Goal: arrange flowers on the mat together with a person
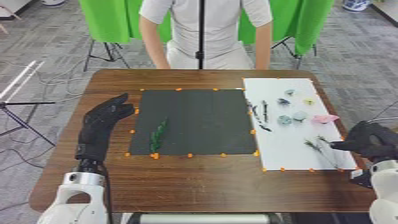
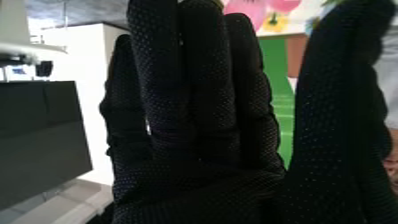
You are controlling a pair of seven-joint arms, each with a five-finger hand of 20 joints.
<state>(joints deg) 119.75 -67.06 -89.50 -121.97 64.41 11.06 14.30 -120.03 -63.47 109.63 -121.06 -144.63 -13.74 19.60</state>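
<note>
In the head view my left hand [image 1: 105,116] rests over the table's left side, beside the dark mat [image 1: 200,122], fingers relaxed. My right hand [image 1: 369,140] is at the right edge of the white sheet [image 1: 306,155], near the pink flower [image 1: 325,119]. A green leafy sprig [image 1: 159,135] lies on the mat's left part. The sheet holds dark twigs [image 1: 265,111], pale green flowers [image 1: 299,116], a small yellow flower [image 1: 309,101], a dark blue one [image 1: 283,101] and thin green stems [image 1: 313,145]. In the right wrist view my right hand [image 2: 191,120] has straight fingers, with nothing held.
Orange markers [image 1: 189,155] line the mat and the sheet on the brown table [image 1: 204,187]. A person sits beyond the table's far edge, arms down. Green cloth [image 1: 107,20] hangs behind.
</note>
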